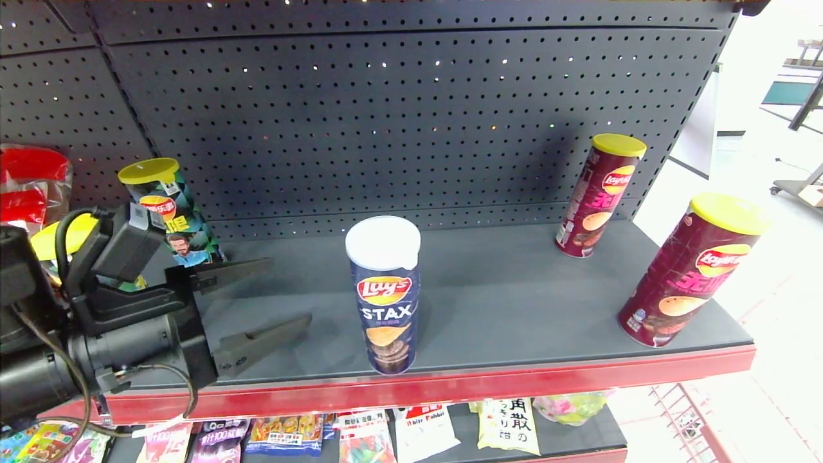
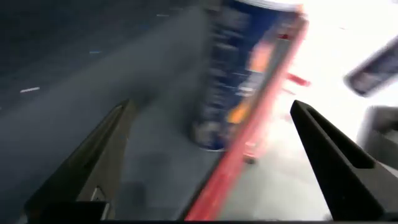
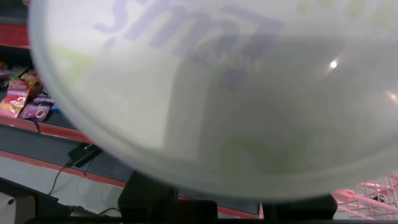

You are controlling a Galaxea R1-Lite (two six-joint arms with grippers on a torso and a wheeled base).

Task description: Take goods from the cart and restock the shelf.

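We see the blue can point(image 1: 384, 302) standing upright near the middle of the shelf's point(image 1: 514, 302) front edge, its long axis vertical and its white lid on top. The left gripper point(image 1: 289, 290) lies level over the shelf's left part. Its fingers are spread wide and empty, with the tips pointing at the can but apart from it. A pale round lid point(image 3: 217, 93) sits close against the right gripper point(image 3: 239, 211); we cannot tell how its fingers stand.

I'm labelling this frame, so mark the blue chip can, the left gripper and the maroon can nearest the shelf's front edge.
blue chip can point(image 1: 384, 302), head view, front label.
left gripper point(image 1: 289, 290), head view, midway between its fingertips.
maroon can point(image 1: 691, 273), head view, mid-body.
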